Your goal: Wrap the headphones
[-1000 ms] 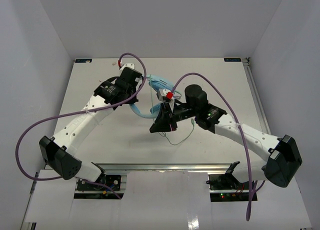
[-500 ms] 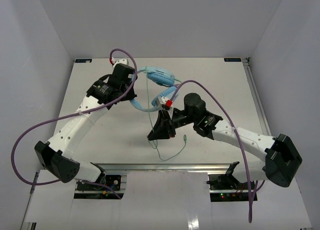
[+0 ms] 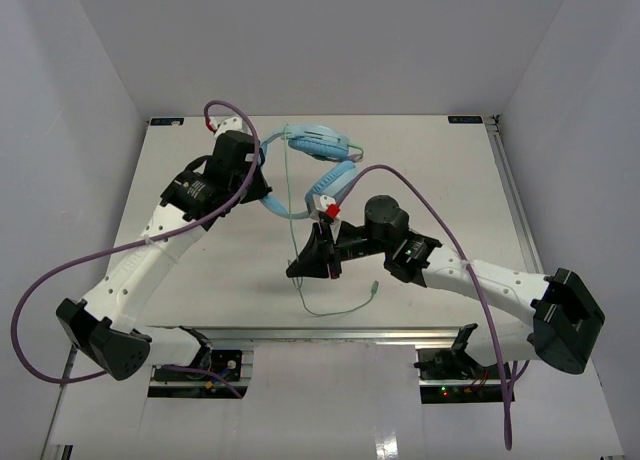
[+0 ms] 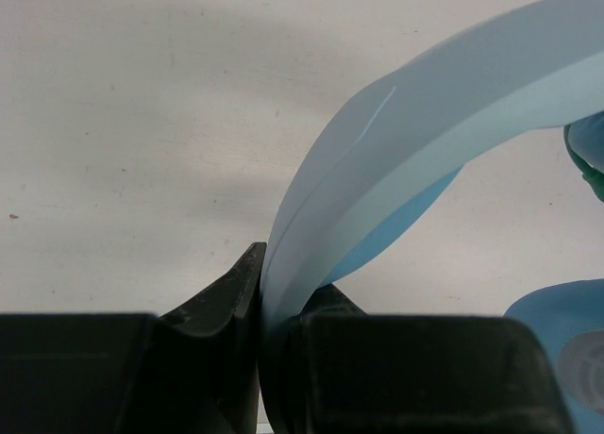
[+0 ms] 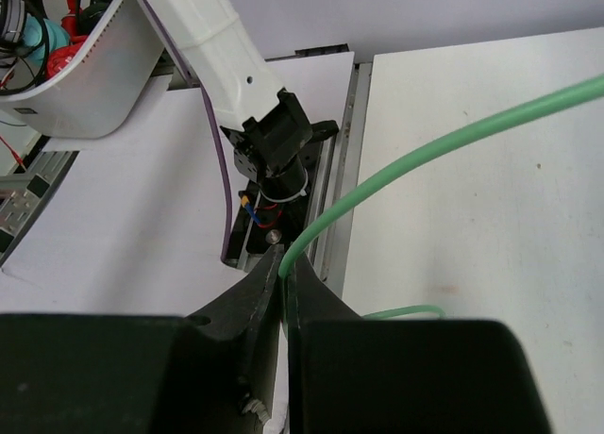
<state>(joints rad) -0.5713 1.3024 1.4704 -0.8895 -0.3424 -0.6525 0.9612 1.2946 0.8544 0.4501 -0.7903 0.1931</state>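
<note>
Left claw (image 4: 261, 288) clamped on the headband (image 4: 425, 137), right claw (image 5: 283, 288) pinching the pale-green cord (image 5: 444, 146), we are aiming to wind the cord lightly taut, without slip.

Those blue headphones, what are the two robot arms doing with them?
They are working on wrapping the cord. The left gripper is clamped on the light blue headband of the headphones, toward the far side of the table. The right gripper pinches the thin green cord nearer the front. The plug end lies loose on the table, and no cord looks wound around the headphones yet.
</note>
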